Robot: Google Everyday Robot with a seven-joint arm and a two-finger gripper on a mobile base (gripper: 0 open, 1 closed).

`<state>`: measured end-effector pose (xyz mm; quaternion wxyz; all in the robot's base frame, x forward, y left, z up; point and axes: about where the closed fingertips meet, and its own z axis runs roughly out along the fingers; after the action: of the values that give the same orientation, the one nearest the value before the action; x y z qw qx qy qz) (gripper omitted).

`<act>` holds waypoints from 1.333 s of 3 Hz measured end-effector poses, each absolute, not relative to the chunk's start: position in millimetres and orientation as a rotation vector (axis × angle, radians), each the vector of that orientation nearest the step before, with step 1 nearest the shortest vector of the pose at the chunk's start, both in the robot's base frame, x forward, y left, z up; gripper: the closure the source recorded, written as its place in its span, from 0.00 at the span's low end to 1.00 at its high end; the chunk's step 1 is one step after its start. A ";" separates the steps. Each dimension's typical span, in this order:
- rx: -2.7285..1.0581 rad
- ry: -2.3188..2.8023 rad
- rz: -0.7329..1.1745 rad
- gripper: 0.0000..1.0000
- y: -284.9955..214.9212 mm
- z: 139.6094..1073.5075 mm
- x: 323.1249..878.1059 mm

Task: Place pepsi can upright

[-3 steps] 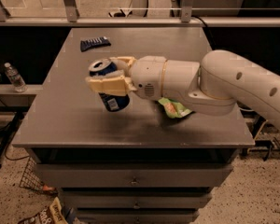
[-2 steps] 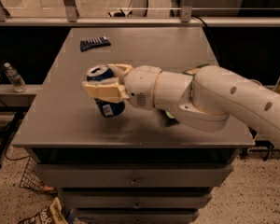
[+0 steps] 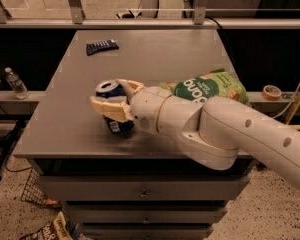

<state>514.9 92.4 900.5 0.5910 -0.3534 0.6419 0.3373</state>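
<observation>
On table (image 3: pixel 190 54), gripper (image 3: pixel 113 96) clasps half-hidden pepsi can (image 3: pixel 119 126).

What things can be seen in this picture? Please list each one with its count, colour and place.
pepsi can: one, blue with a silver top, over the table's front left, top end up, slightly tilted.
snack bag: one, green, on the table's right side, partly behind the arm.
packet: one, dark blue, flat on the table's far left part.
table: one, grey, centre, drawers below.
water bottle: one, clear, on the ledge left of the table.
tape roll: one, tan, on the ledge right of the table.
arm: one, white, reaching in from the right.
tool: one, cream, shut on the pepsi can.
</observation>
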 end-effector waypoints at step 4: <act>-0.801 1.489 0.744 1.00 88.9 896.2 512.7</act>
<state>512.7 88.9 896.2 0.6027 -0.3461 0.6432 0.3214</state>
